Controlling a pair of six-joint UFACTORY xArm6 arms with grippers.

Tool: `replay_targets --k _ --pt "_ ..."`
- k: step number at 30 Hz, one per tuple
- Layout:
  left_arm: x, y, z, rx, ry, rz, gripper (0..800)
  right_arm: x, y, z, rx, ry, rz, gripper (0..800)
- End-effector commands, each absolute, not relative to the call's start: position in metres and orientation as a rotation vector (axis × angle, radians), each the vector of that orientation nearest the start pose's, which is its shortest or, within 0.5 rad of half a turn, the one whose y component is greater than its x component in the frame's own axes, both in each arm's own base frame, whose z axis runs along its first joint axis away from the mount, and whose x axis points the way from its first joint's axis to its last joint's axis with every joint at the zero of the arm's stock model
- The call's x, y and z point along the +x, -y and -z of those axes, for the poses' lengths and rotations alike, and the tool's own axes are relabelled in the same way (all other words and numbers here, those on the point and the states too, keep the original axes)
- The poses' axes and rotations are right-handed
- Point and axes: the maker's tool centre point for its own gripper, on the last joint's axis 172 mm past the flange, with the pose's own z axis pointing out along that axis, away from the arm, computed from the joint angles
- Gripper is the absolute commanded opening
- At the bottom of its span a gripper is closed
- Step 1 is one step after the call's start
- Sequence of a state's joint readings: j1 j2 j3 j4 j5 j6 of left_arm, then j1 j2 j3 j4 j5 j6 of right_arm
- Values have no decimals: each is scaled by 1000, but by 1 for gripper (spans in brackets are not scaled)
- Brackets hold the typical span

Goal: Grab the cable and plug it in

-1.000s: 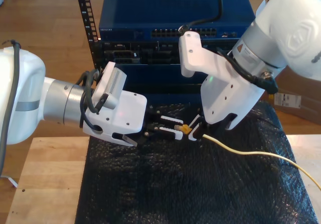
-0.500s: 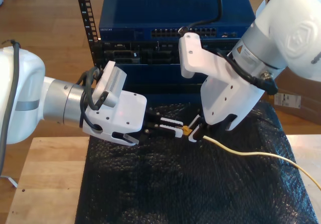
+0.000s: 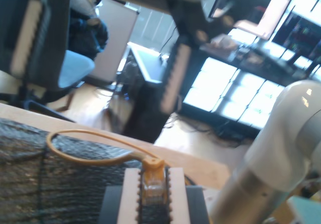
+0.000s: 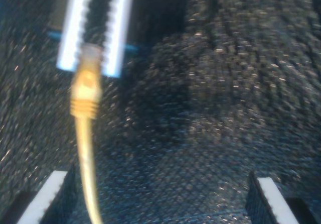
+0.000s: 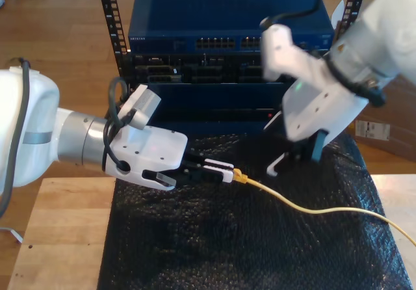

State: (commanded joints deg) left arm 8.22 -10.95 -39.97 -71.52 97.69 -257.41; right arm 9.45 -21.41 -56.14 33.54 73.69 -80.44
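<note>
The yellow cable [image 5: 305, 207] trails over the black mat toward the exterior view's right. Its plug [image 5: 238, 176] sits between the white pads of my first gripper [image 5: 224, 171], which reaches in from the exterior view's left and is shut on it. The first wrist view shows the plug [image 3: 152, 181] pinched between those pads, with the cable looping away behind it. My second gripper [image 5: 296, 161] hangs open above the mat, up and to the right of the plug in the exterior view. From its wrist view, its fingertips [image 4: 50, 194] stand wide apart, with the cable [image 4: 86, 174] running past one of them.
A blue rack of network gear [image 5: 227, 43] with rows of ports stands behind the mat. The black mat [image 5: 227, 244] covers a wooden table [image 5: 58, 238]. A cardboard box [image 5: 383, 124] sits at the exterior view's right edge.
My second gripper has let go of the cable and pulled up and to the exterior view's right. My first gripper now holds the plug alone, slightly lower.
</note>
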Motion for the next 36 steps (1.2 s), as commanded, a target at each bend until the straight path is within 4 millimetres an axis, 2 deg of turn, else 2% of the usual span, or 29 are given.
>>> replay_targets --k 6,9,14,19,21,24,27,32,36 --pt "326 215 -312 1450 1014 -652 1 374 -192 -338 -2013 1768 563 797" --pt "331 209 -318 1438 1001 -661 1 368 -191 -354 -1965 1854 631 797" --pt "337 192 -327 1421 875 -577 1 359 -190 -375 -1917 1946 740 797" --pt "340 183 -332 1425 783 -503 1 353 -191 -386 -1888 2016 849 794" --pt "338 183 -333 1413 780 -496 1 349 -198 -390 -1864 2039 876 793" --pt "334 183 -334 1385 762 -475 1 340 -221 -392 -1794 2091 889 793" --pt "337 180 -340 1355 725 -480 1 339 -238 -402 -1736 2147 958 793" --pt "337 178 -351 1294 694 -471 2 341 -248 -418 -1677 2222 1123 791" --pt "336 177 -362 1228 675 -456 2 336 -267 -421 -1594 2284 1178 792"
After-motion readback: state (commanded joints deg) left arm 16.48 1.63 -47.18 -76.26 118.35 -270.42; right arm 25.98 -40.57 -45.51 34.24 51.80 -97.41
